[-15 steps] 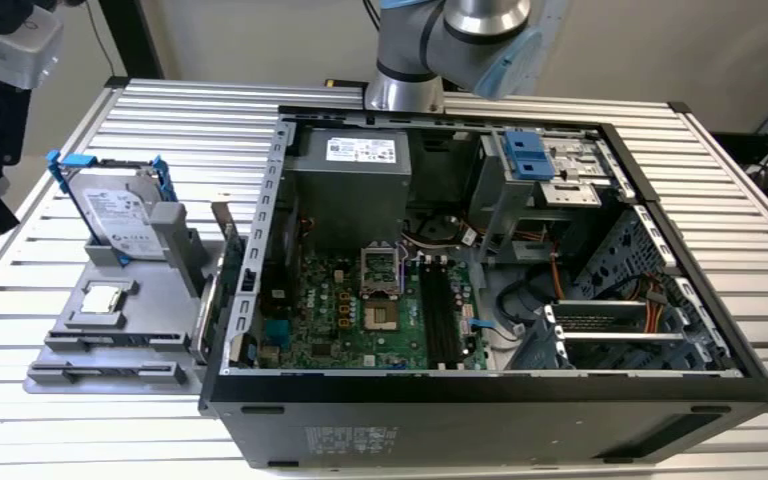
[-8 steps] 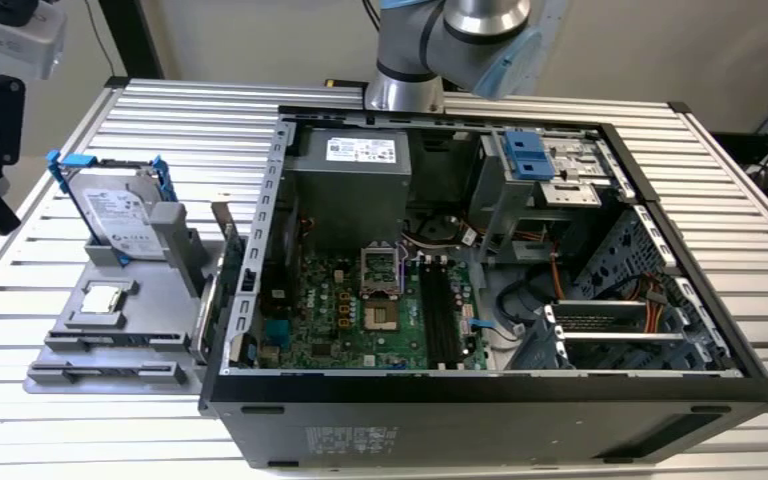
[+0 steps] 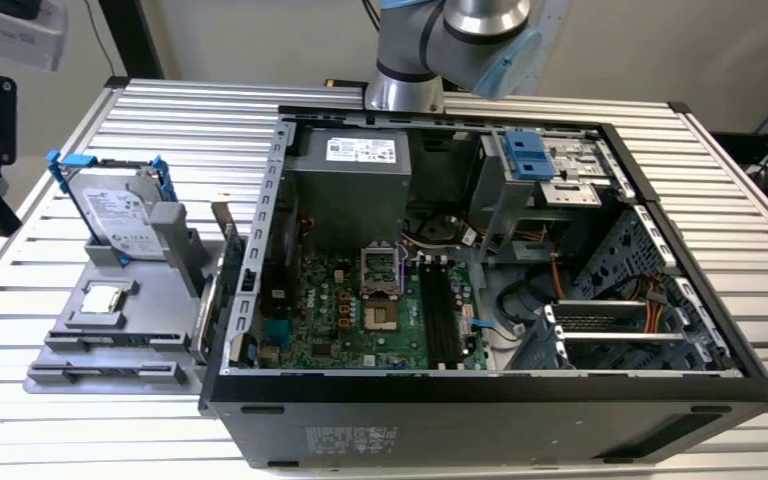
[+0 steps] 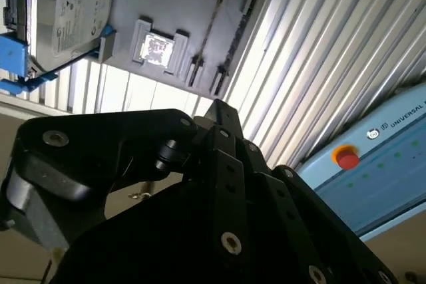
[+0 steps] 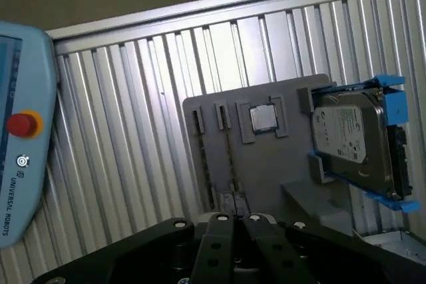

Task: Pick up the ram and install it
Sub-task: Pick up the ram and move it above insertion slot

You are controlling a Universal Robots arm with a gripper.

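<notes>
Exterior view: thin ram, upright, edge-on

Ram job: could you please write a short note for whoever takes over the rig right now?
Claw: shut, empty, aimed at the tray beside the case.
Ram: appears to stand on edge in the tray's slots, next to the chip and drive; untouched.
Done: nothing that shows.
Left: the pick-up and the install on the board.
</notes>
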